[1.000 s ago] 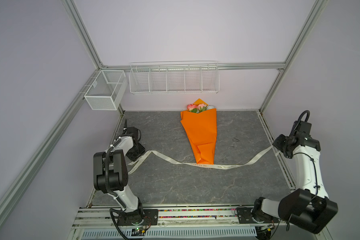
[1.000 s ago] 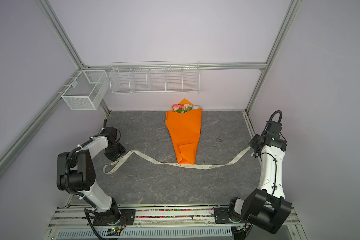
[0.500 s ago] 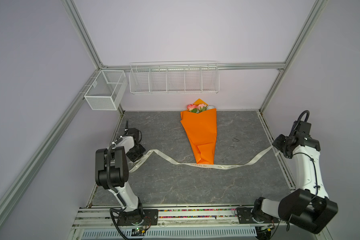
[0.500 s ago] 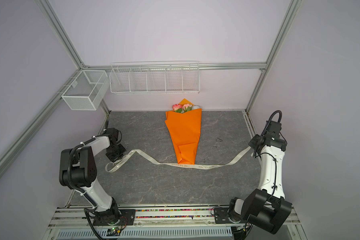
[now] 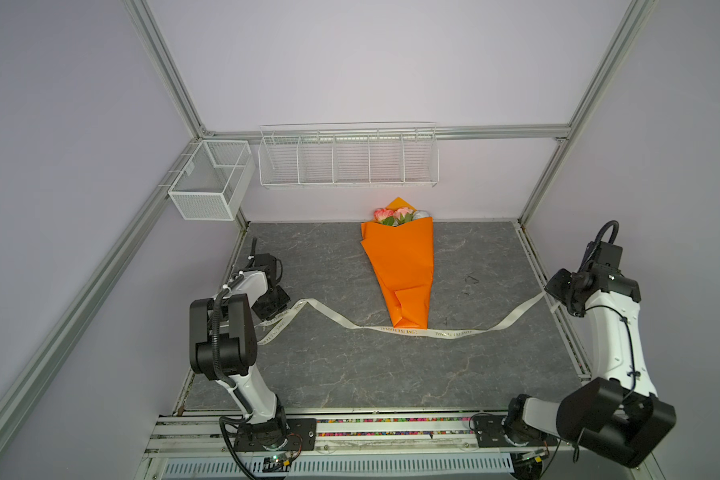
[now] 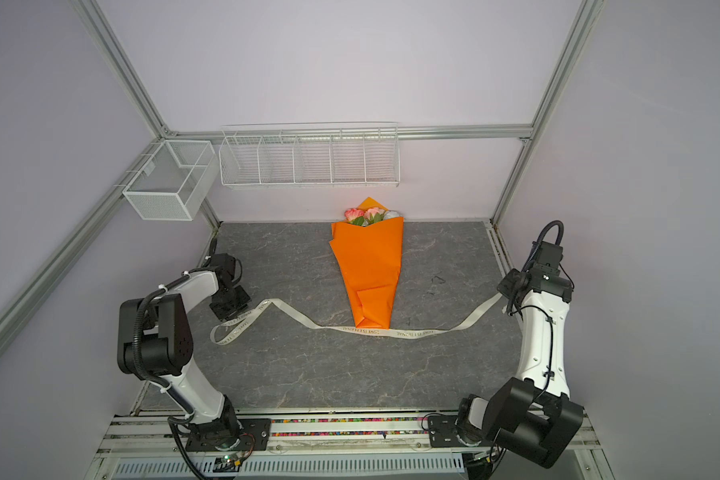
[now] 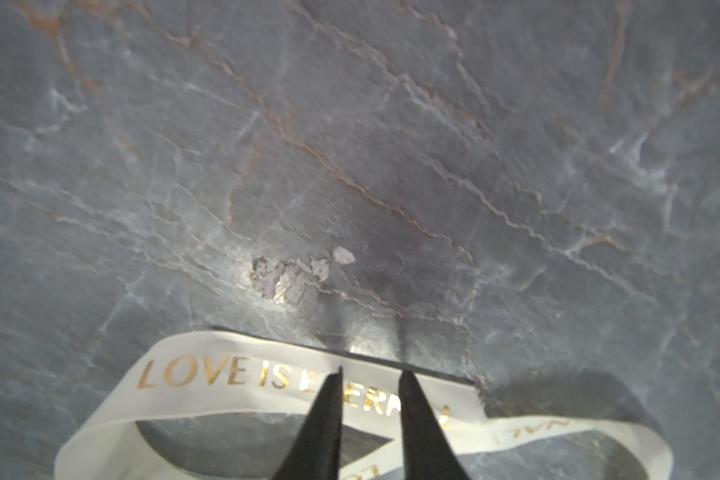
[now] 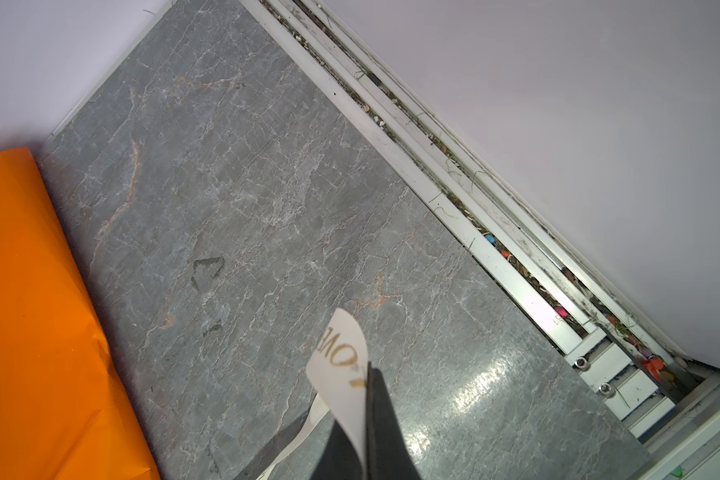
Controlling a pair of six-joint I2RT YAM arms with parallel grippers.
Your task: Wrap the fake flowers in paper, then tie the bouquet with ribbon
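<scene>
The bouquet (image 5: 400, 270) (image 6: 368, 266) lies flat on the grey table, an orange paper cone with its narrow end towards the front. The fake flowers (image 5: 395, 215) (image 6: 368, 215) show at its wide far end. A cream printed ribbon (image 5: 408, 331) (image 6: 375, 332) lies across the table just in front of the cone's tip, untied. My left gripper (image 5: 273, 309) (image 7: 368, 376) stands open over the ribbon (image 7: 225, 374) near its looped left end. My right gripper (image 5: 551, 293) (image 8: 366, 368) is shut on the ribbon's right end (image 8: 341, 353), lifted off the table. The orange paper (image 8: 26, 311) shows in the right wrist view.
A white wire shelf (image 5: 348, 156) hangs on the back wall and a mesh basket (image 5: 208, 183) on the left frame. Metal rails (image 8: 495, 216) run along the table's right edge, close to my right gripper. The arm bases stand on the front rail (image 5: 391, 432).
The left arm has shifted slightly above the ribbon's left end. The ribbon's left loop has shifted slightly; the bouquet and the right arm have not visibly moved.
</scene>
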